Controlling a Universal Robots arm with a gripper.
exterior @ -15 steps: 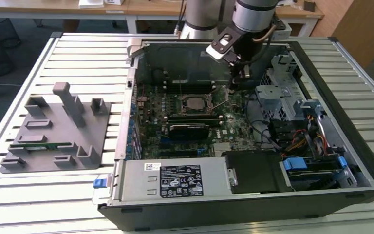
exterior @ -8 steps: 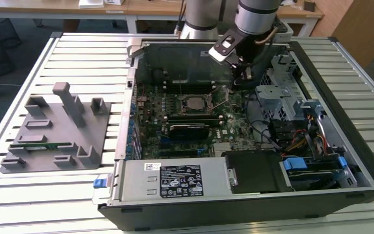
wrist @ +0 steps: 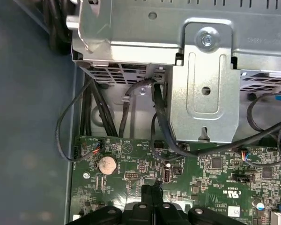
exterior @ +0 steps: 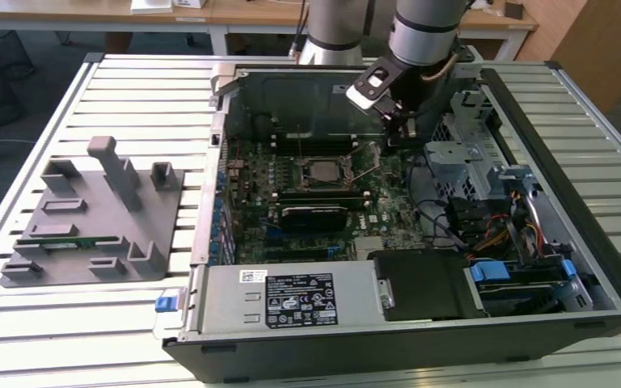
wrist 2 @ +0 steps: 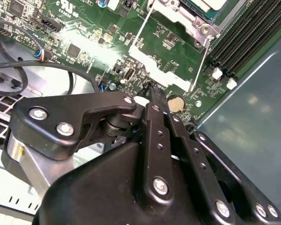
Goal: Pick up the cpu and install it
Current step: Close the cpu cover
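Note:
My gripper [exterior: 403, 129] hangs inside the open computer case [exterior: 601, 242], over the motherboard [exterior: 310, 194] and toward the exterior view's right of the socket frame [exterior: 325, 170]. In both wrist views its black fingertips [wrist 2: 152, 90] press together just above the board, with nothing showing between them; the gripper [wrist: 152, 191] is shut. They sit beside a round coin battery [wrist: 107, 164] and a small upright port [wrist: 167, 175]. A pale flat piece that looks like the cpu [wrist 2: 210, 3] lies within the socket frame [wrist 2: 178, 18], cut off by the picture's edge. Thin wire levers [wrist 2: 139, 33] run alongside the frame.
A metal drive cage [wrist: 206, 79] with black cables [wrist: 157, 112] stands close to the gripper. Memory slots [wrist 2: 243, 42] lie beside the socket. A power supply [exterior: 289, 299] fills the case front. On the exterior view's left, a grey fixture [exterior: 95, 214] holds a green memory stick [exterior: 73, 240].

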